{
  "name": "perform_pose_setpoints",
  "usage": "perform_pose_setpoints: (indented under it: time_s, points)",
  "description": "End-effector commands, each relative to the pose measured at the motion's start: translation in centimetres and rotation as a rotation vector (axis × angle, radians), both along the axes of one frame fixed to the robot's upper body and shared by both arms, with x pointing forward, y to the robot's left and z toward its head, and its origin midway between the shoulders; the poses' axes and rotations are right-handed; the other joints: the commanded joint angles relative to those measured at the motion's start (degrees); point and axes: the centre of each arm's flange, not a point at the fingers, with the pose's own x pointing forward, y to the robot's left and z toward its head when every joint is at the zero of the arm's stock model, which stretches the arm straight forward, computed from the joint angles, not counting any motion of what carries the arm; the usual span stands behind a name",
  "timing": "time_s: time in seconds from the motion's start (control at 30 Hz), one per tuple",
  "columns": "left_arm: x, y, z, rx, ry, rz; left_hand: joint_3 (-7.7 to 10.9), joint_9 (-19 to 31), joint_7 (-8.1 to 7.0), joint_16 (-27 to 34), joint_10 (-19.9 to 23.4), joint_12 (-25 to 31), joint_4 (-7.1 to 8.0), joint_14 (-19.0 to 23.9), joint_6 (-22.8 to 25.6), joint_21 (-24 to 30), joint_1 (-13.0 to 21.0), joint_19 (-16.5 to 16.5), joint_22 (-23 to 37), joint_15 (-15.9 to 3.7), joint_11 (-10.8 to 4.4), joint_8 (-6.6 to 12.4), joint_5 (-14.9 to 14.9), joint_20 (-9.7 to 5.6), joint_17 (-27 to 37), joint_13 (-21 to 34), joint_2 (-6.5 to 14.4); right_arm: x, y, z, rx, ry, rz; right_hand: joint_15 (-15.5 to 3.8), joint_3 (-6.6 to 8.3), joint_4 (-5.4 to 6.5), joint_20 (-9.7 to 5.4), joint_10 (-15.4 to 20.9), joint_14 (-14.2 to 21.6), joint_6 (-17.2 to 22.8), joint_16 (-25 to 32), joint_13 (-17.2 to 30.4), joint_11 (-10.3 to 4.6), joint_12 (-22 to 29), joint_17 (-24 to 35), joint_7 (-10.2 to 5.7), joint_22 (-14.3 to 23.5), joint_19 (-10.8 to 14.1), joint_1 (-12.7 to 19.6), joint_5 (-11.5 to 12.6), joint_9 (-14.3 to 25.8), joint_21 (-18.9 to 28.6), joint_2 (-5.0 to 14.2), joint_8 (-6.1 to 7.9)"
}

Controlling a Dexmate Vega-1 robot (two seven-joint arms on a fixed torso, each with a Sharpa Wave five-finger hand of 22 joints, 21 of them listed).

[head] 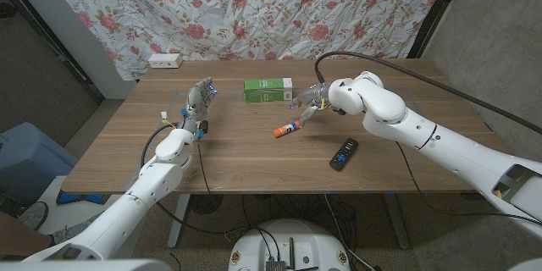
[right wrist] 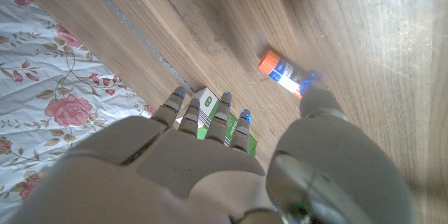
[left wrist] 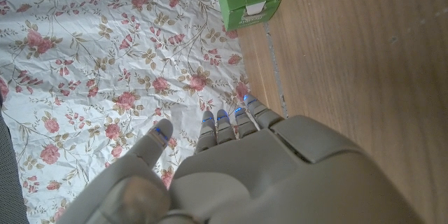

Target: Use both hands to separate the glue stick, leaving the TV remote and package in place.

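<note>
Wooden surface (head: 254,161) with a flowered sheet (head: 254,0) hung behind it and a white power strip (head: 164,61) at the far left edge. My right hand (head: 310,102) hovers over the middle of the surface, just above and beside the glue stick (head: 289,127); its fingers are spread with nothing in them. In the right wrist view the thumb tip sits at the end of the stick (right wrist: 281,73) opposite the orange cap; I can't tell whether it touches. I judge it's placed there to close on the stick's body, so the grasp isn't made yet.

My left hand (head: 197,106) stands raised over the left part of the surface, well apart from the stick, fingers (left wrist: 225,124) apart and empty, pointing toward the sheet. It has to come across to take the other end, since pulling the cap off needs both hands.

The stick lies flat near the middle, orange cap toward me and to the left. The green package (head: 269,91) sits just behind it, near the right hand's fingertips, the closest thing to bump. The black TV remote (head: 343,154) lies nearer me on the right, under the right forearm's path; I'd keep the arm high. Nothing lies between the left hand and the stick.
</note>
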Motion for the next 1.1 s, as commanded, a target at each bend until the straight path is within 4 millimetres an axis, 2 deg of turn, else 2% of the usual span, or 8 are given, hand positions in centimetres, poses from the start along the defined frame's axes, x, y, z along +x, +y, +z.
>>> perform_pose_setpoints:
  time_s: [0.03,1.1]
  points:
    - [0.4,-0.3,0.0,0.002,0.005,-0.004,0.12,0.2,0.13,-0.1,0.4,-0.1,0.37,0.3,0.5,-0.1,-0.2,0.4,0.3,0.18,0.11,-0.02,0.2,-0.30,0.2,0.1,5.0,0.8,0.7,-0.9,-0.023,0.001,-0.004,-0.17,0.68,0.03,-0.44,1.2,1.2,1.5,0.5,0.2,-0.26,0.3,0.1,-0.03,0.1,0.6,1.5,0.0,0.3,0.4,-0.47,0.85]
    - [0.7,-0.6,0.0,0.018,0.017,-0.020,0.28,0.2,0.11,-0.2,0.6,-0.2,0.47,0.3,0.5,-0.2,-0.3,0.4,0.3,0.29,0.13,-0.13,0.2,-0.20,0.1,0.1,4.9,2.5,2.8,-3.2,-0.041,0.018,0.024,-1.90,1.55,0.31,-1.57,4.9,3.8,5.4,1.3,0.3,-0.64,0.7,0.3,-0.58,0.1,1.9,4.5,0.1,0.5,0.4,-0.98,1.92]
